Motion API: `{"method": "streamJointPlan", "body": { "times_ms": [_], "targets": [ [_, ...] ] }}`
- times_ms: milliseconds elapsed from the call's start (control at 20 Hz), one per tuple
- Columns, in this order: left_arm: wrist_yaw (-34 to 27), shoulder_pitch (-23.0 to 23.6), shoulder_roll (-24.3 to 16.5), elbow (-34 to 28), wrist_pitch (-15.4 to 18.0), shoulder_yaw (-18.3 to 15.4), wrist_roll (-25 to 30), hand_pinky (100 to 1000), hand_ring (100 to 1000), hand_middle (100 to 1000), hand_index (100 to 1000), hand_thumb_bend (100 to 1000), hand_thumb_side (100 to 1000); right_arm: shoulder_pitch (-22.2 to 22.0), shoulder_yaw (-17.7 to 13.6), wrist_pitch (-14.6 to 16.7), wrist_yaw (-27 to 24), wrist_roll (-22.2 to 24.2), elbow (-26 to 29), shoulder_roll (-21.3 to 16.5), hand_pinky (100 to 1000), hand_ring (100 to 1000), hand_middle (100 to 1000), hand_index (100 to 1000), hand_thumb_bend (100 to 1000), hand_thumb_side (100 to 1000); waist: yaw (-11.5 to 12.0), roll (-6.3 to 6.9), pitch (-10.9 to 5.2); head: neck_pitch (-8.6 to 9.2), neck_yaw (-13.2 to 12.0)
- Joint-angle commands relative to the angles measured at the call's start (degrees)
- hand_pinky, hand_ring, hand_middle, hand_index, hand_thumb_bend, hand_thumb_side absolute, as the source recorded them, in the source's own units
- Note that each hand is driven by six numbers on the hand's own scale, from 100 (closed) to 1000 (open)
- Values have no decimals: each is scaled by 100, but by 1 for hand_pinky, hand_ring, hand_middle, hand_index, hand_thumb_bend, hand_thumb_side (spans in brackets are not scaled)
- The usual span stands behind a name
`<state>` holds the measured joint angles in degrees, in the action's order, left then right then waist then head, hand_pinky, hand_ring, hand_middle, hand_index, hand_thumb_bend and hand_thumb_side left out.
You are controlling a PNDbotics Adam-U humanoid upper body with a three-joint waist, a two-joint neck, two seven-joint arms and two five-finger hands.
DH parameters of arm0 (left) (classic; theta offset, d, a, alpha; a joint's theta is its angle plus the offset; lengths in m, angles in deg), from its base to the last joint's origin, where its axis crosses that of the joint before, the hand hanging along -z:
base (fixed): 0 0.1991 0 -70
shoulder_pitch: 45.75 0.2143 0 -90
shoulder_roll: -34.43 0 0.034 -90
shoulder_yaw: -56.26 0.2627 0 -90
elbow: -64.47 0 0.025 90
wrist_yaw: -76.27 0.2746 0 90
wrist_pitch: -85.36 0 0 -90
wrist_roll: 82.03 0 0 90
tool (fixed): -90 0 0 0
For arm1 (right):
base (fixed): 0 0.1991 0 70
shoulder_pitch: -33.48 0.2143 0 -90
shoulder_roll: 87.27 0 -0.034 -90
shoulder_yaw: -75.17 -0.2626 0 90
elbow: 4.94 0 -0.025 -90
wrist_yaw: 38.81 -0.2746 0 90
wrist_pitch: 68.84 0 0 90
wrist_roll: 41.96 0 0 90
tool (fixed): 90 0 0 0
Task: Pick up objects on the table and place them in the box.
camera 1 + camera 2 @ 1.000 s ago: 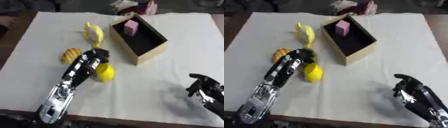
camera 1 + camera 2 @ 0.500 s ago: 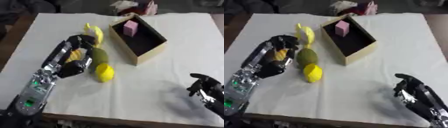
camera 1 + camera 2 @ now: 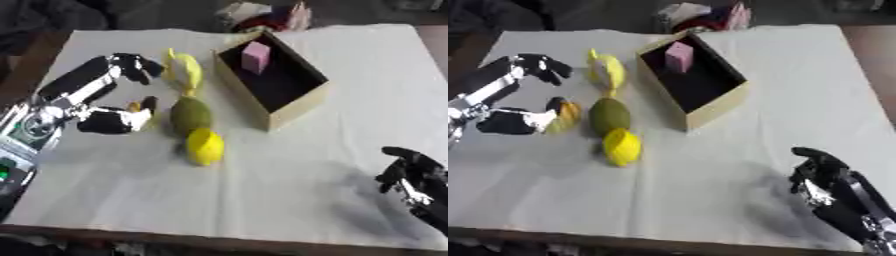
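Observation:
An open cardboard box (image 3: 293,109) stands at the back centre with a pink block (image 3: 255,55) inside. To its left lie a yellow banana (image 3: 185,72), a green oval fruit (image 3: 190,114) and a lemon (image 3: 205,146) in a row. A small orange thing (image 3: 566,114) lies left of the green fruit. My left hand (image 3: 118,65) hovers open at the left, fingers beside the banana and thumb close to the orange thing; it holds nothing. My right hand (image 3: 411,175) hovers open at the lower right, far from the fruit.
A white cloth (image 3: 306,200) covers the table. Pink and white clutter (image 3: 262,12) sits beyond the far edge behind the box. Dark floor shows past the table's left edge.
My left hand has pulled back to the left, off the green fruit and lemon, uncovering the green fruit. The right hand has stayed put.

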<state>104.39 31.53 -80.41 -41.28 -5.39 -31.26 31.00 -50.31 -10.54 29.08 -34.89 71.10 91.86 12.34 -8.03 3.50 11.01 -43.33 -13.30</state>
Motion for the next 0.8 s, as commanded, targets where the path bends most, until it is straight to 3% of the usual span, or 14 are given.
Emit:
{"method": "streamJointPlan", "body": {
  "times_ms": [50, 150, 450, 800],
  "targets": [
    [414, -280, -368, 561, -128, 53, 222, 769, 712, 745, 886, 100, 298, 34, -8, -2, 12, -2, 83, -95, 695, 467, 484, 839, 100, 415, -16, 2, -87, 9, 4],
    [651, -476, -385, 986, -199, 138, 272, 769, 709, 747, 886, 101, 313, 31, -4, -1, 10, 3, 81, -96, 696, 467, 484, 839, 100, 415, -30, 0, -92, 8, -2],
    [1204, -948, -280, 2102, -176, 423, 551, 770, 726, 762, 895, 218, 366, 22, 7, 1, 3, 14, 77, -97, 696, 467, 484, 839, 100, 416, -65, -7, -97, 7, -18],
    [1489, -1101, -85, 2706, 46, 566, 811, 768, 727, 766, 899, 271, 466, 22, 4, 2, -2, 11, 78, -92, 696, 467, 484, 839, 100, 416, -84, -12, -96, 1, -12]
  ]
}}
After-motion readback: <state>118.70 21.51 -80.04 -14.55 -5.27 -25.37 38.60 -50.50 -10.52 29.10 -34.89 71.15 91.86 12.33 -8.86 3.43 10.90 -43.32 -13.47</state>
